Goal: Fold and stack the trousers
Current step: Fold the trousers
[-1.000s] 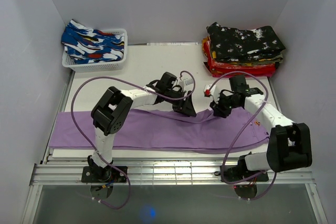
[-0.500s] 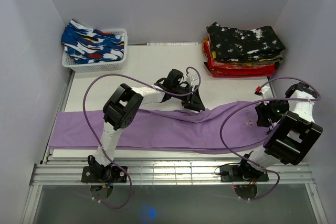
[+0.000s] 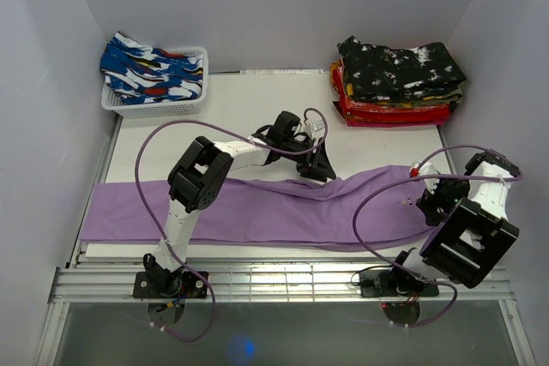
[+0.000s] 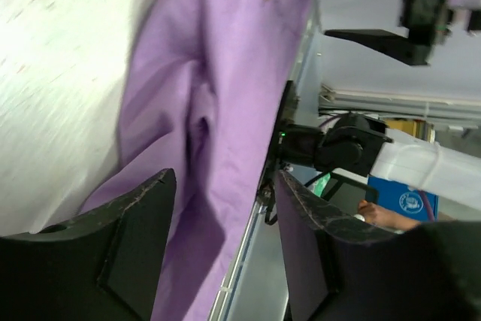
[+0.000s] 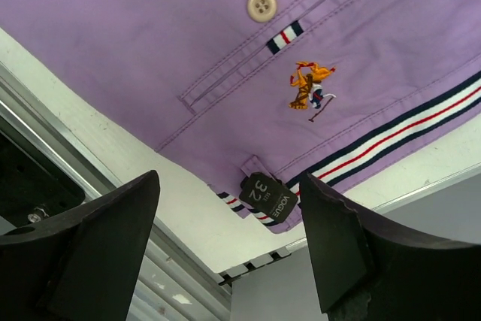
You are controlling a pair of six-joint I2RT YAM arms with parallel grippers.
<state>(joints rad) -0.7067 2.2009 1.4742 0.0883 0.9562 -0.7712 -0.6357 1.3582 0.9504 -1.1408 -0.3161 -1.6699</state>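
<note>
Purple trousers (image 3: 257, 216) lie stretched across the near part of the table, waist to the right. My left gripper (image 3: 319, 167) stands open low over a fold at their far edge; in its wrist view the purple cloth (image 4: 225, 73) runs beneath the spread fingers (image 4: 135, 246). My right gripper (image 3: 429, 203) is open over the waist end. Its wrist view shows the back pocket button (image 5: 261, 6), the striped waistband and a black size label (image 5: 267, 197), with nothing between the jaws (image 5: 233, 261). A stack of folded trousers (image 3: 396, 83) sits at the back right.
A white basket (image 3: 154, 107) at the back left holds blue patterned garments (image 3: 150, 70). The white table (image 3: 240, 117) ends in a metal rail (image 3: 283, 280) at the near edge. White walls close in on both sides and the back.
My right arm swung from the table's middle to the trousers' waist end at the right, and its jaws opened wide. The left gripper shifted slightly right and stays over the fold.
</note>
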